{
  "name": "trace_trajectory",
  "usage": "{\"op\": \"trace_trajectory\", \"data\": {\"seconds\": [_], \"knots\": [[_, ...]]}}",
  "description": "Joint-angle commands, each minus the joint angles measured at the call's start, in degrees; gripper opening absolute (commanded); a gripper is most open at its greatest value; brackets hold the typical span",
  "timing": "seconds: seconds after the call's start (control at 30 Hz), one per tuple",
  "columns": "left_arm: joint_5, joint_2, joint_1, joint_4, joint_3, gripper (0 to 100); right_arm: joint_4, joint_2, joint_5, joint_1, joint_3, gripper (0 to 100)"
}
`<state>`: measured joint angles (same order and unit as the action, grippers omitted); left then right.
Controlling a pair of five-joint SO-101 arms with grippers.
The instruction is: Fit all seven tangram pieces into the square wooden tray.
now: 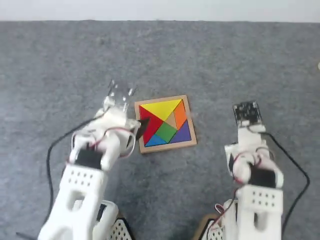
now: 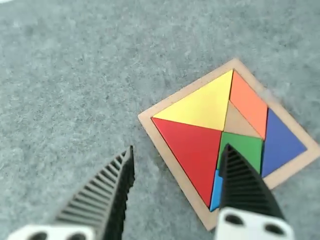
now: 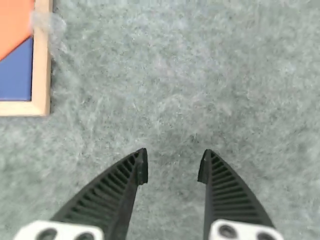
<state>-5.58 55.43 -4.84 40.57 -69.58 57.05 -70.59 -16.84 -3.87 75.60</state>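
Pieces (image 1: 160, 109) fill the tray (image 1: 170, 145) mid-frame, so left gripper (image 2: 179, 147) and right gripper (image 3: 174, 150) hover, jaws spread, empty.

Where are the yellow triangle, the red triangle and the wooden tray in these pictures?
yellow triangle (image 2: 202, 107), left wrist view, its middle.
red triangle (image 2: 192, 147), left wrist view, its middle.
wooden tray (image 3: 42, 60), right wrist view, its side rim.

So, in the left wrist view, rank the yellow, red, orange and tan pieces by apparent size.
1. yellow triangle and red triangle: look alike, largest
2. orange piece
3. tan triangle
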Motion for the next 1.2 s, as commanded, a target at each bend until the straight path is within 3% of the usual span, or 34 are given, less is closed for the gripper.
{"op": "trace_trajectory", "data": {"seconds": [0.0,0.27,0.37,0.5,0.77,1.17], "knots": [[0.6,9.8,-0.5,-3.6,-6.4,27,0.5,-10.0,1.0,-0.4,4.4,17.6],[0.6,26.5,-2.1,-5.1,-24.0,27,0.5,-29.9,0.7,-0.7,20.6,17.6],[0.5,33.8,-1.8,-3.3,-27.3,27,4.6,-34.0,0.7,-0.7,20.2,17.7],[0.3,42.2,-1.8,5.1,-27.2,27,5.3,-32.0,0.6,-0.8,20.9,17.7],[0.2,48.8,-1.8,31.9,-26.9,27,5.4,-30.4,0.6,-0.4,21.0,17.7],[0.4,48.7,-1.8,31.7,-26.9,27,5.4,-30.3,0.6,-0.4,21.0,17.7]]}}
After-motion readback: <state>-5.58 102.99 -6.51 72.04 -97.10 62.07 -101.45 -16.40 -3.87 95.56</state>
